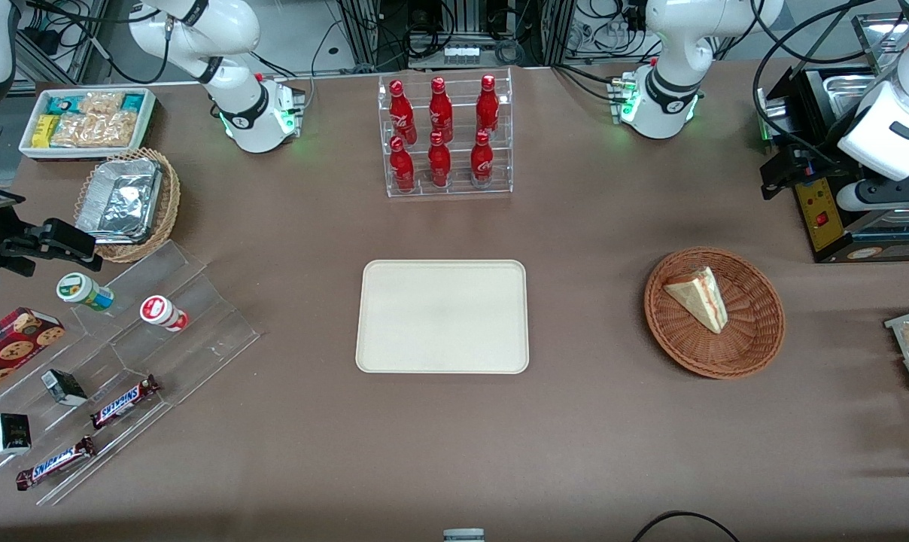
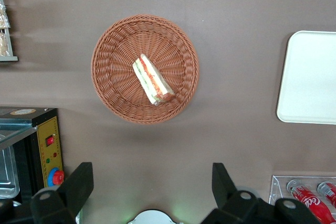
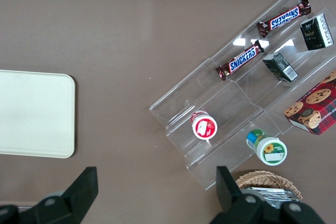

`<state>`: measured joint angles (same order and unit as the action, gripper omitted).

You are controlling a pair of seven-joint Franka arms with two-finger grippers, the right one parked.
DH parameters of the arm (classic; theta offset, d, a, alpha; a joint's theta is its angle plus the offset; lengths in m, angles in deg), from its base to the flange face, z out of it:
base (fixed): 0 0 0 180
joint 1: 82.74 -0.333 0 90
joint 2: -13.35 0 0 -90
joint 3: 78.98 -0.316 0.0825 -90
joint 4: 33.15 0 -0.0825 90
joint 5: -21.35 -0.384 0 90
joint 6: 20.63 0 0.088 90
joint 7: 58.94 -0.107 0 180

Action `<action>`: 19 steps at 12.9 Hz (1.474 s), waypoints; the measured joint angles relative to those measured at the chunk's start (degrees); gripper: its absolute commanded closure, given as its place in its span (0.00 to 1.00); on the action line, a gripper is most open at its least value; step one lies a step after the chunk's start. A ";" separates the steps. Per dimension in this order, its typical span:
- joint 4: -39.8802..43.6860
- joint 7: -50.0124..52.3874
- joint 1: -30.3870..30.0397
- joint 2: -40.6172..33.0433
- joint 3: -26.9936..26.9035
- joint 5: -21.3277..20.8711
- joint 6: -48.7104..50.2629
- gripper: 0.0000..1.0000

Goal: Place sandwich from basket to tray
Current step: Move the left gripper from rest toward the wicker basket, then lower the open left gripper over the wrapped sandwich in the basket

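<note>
Step in hand: the approach is judged not yet begun; the sandwich lies untouched in the basket, and the tray carries nothing.

Gripper: the gripper is held high above the table, over bare cloth just beside the basket. The jaws are spread wide and released, with nothing between them.

Sandwich: it rests on its side inside the basket, roughly at the middle of the weave, with the red and green filling edge showing in the wrist view.

Basket: it stands toward the working arm's end of the table, well apart from the tray.

Next move: the gripper is to be brought over the sandwich, turned so the jaws straddle the wedge across its flat bread faces, then lowered. A soft wedge is likely to be crushed or pushed apart by a hard squeeze.

Edges: the basket rim is low but raised, so the wedge has to be lifted clear of it before being carried sideways. The tray rim is low as well.

Open room: the cloth between basket and tray is bare. A bottle rack stands farther from the front camera than the tray, and a black machine stands near the basket.
</note>
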<state>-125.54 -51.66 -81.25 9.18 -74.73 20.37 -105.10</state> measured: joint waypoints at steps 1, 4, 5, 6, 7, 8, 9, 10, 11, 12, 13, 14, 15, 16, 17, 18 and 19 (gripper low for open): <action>0.00 0.00 0.00 0.03 -0.03 0.23 0.00 0.00; 0.02 0.00 -0.01 0.03 -0.12 0.68 -0.01 0.00; 0.03 0.00 -0.05 0.03 -0.23 0.69 -0.03 0.00; 0.04 0.00 -0.10 0.05 -0.33 0.70 -0.11 0.00; 0.03 0.00 -0.15 0.16 -0.42 0.70 -0.23 0.00; 0.02 0.00 -0.23 0.43 -0.69 0.68 -0.29 0.00; 0.00 0.00 -0.38 0.96 -1.42 0.67 -0.32 0.00; -0.07 -0.10 -0.59 1.70 -2.36 0.64 -0.35 0.00; -0.36 -0.19 -0.76 2.66 -3.40 0.62 -0.66 0.00; -0.94 -0.23 -0.91 3.72 -4.63 0.62 -1.76 0.00; -2.16 -0.22 -0.97 4.61 -6.07 0.61 -3.51 0.00; -3.87 -0.22 -1.05 5.32 -7.59 0.62 -5.79 0.00; -5.95 -0.22 -1.11 5.88 -8.97 0.62 -8.33 0.00; -8.23 0.10 -1.20 6.37 -9.91 0.63 -10.88 0.00; -10.36 1.27 -1.20 6.89 -10.30 0.63 -13.00 0.00; -12.12 3.24 -1.18 7.57 -10.30 0.63 -14.50 0.00; -13.44 5.10 -1.11 8.49 -10.24 0.63 -15.67 0.00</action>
<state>-138.97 -46.56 -82.36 17.67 -84.97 21.01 -120.77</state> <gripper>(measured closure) 0.000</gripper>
